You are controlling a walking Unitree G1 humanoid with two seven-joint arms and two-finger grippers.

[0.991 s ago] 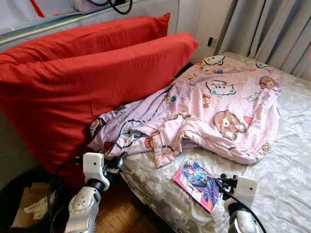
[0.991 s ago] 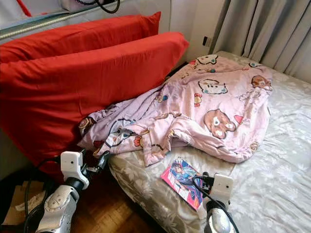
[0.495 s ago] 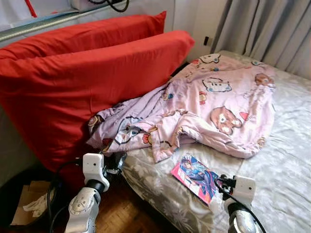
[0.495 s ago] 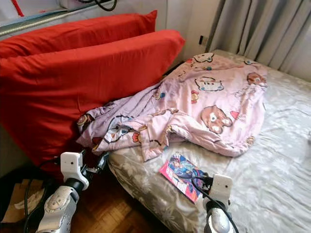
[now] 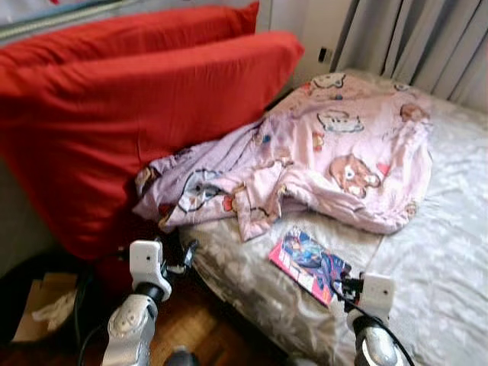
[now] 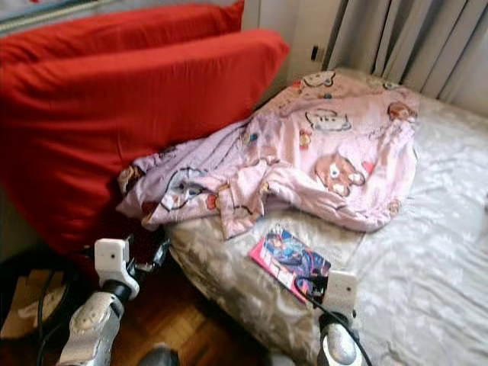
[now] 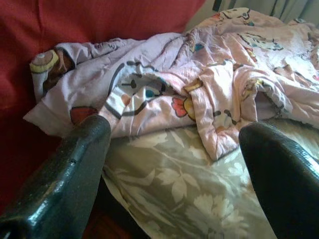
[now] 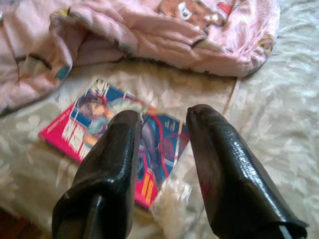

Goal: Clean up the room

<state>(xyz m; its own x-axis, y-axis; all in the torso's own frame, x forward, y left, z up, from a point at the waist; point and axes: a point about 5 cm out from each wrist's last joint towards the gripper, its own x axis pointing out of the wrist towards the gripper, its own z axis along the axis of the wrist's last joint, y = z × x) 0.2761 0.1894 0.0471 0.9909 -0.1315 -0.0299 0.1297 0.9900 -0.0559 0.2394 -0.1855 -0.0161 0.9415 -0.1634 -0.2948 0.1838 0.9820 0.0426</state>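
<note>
Glossy pink magazine (image 5: 309,263) lying flat on bed (image 5: 450,252), directly ahead of right pincer (image 8: 162,142), fingers parted and empty; long axis slanting across. Left pincer (image 7: 169,164) wide apart, farther off near blanket (image 5: 335,160).

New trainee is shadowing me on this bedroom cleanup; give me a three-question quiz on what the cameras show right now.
1. True or false: the magazine lies on the bed, clear of the blanket.
2. Which gripper is nearest the magazine? A) left gripper B) right gripper
3. Fill in: the two big pillows leaning by the bed are ____ in colour.

Key
1. True: it lies flat near the bed's edge, just in front of the blanket's hem.
2. B: its open fingers hover over the cover; the left gripper, also open, faces the blanket's corner.
3. Red.
</note>
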